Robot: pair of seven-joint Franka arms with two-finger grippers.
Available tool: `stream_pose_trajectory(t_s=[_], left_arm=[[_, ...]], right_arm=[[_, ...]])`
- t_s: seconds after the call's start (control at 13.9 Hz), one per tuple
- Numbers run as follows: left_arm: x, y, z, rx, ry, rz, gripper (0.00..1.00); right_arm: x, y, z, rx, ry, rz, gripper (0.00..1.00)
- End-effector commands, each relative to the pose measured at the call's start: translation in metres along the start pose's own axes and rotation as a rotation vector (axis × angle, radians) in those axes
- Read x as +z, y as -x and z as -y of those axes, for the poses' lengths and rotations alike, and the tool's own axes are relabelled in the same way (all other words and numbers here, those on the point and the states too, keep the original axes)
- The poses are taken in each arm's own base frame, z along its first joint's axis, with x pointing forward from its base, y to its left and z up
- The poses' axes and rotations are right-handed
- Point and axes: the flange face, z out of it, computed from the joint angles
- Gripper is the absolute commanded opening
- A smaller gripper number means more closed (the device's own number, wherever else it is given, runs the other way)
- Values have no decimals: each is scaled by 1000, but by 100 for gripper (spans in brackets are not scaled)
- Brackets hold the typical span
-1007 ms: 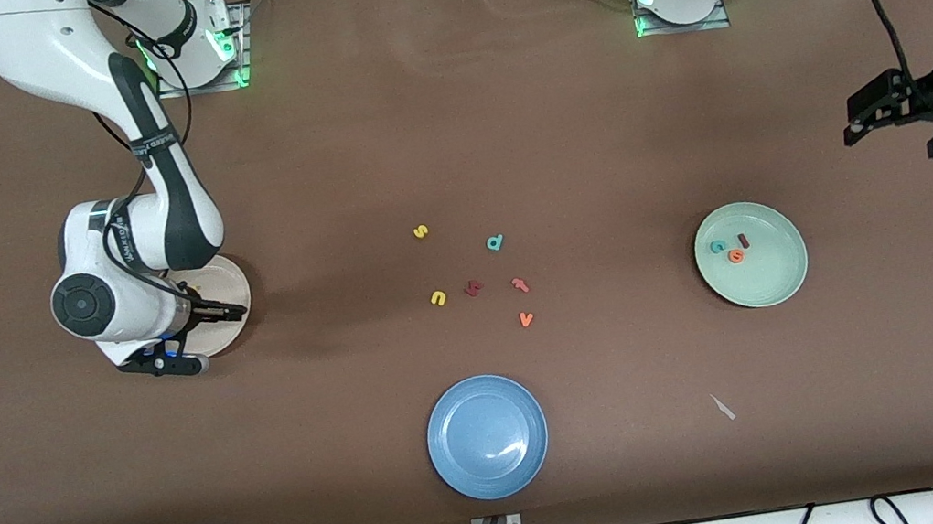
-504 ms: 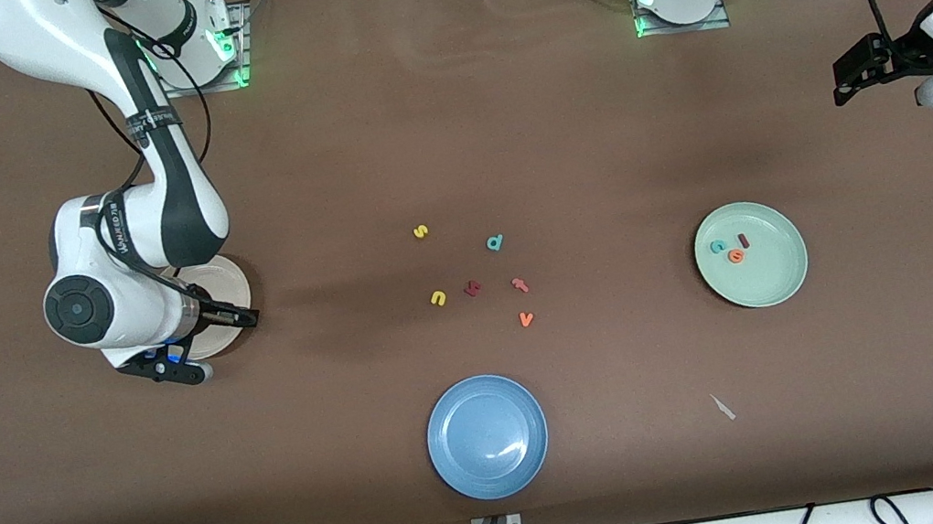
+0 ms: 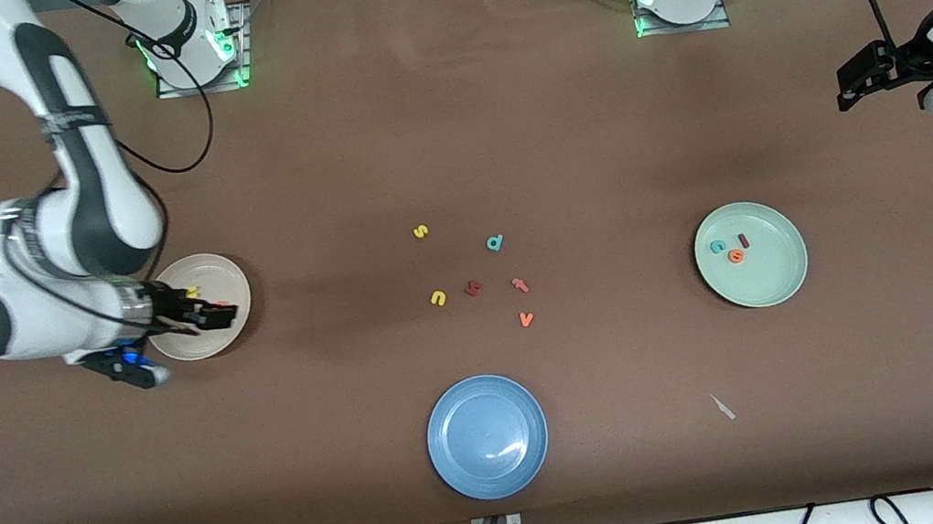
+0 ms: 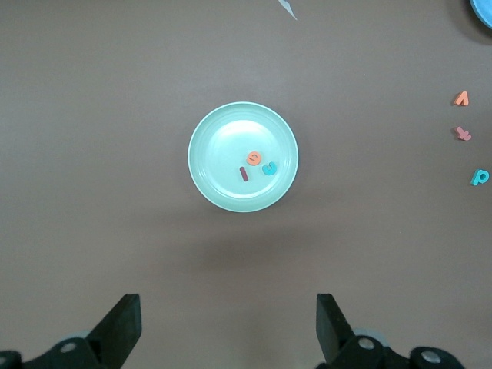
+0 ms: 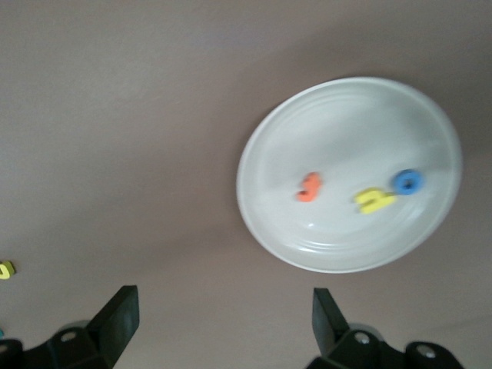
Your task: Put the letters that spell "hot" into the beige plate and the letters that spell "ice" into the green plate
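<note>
Nothing left to fetch, judging by how things lie. In the beige plate [image 5: 350, 173]: yellow h [image 5: 374, 200], blue o [image 5: 408, 182], orange t [image 5: 309, 187], all three resting loose toward the plate's middle. In the green plate [image 3: 780, 284]: teal c [image 3: 718, 247], dark red i [image 3: 743, 240], orange e [image 3: 736, 256], clustered close together.

Right gripper [image 3: 214, 316] over the beige plate's rim, jaws wide apart, holding nothing (the letters lie clear of both fingers in the right wrist view). Left gripper [image 3: 852, 86] high above bare table, well apart from the green plate, toward the left arm's end, jaws likewise spread and empty; waiting.

Leftover letters (s, d, u, a pinkish t and others) scattered between the two plates, not called for. Blue plate [image 3: 487, 435] nearer the front camera than those, bare. Likely only a retreat remaining.
</note>
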Motion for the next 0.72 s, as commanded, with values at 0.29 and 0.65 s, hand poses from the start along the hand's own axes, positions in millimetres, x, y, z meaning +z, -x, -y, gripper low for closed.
stream_pose_trajectory(t_s=[0.29,0.65], left_arm=[[-11,-6,-10,9,-17,-6,100],[-10,-6,-10,9,-16,-4,100]], right_arm=[[-134,90,-50,-377,124,-226,100],[-180,131,-72,-358,209,-101,100]])
